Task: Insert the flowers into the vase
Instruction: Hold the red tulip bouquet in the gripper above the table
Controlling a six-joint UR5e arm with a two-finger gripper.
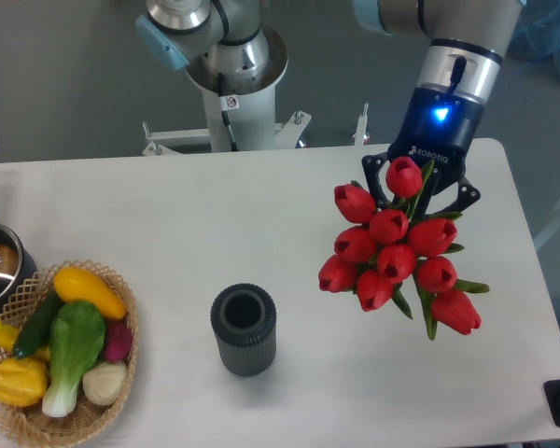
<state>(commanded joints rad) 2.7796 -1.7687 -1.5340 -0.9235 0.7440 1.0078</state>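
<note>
The jaws look closed around the flowers (399, 254), though the red buds hide the actual grip on the stems. The bunch hangs over the table (261, 201) on its right side, well apart from the vase (244, 329), which stands upright nearer the front. The bunch is wider than the vase's mouth, so stems could catch the rim and tip it.

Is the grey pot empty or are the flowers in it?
Empty. The vase stands upright with a dark, bare mouth; the flowers hang apart, at the gripper.
</note>
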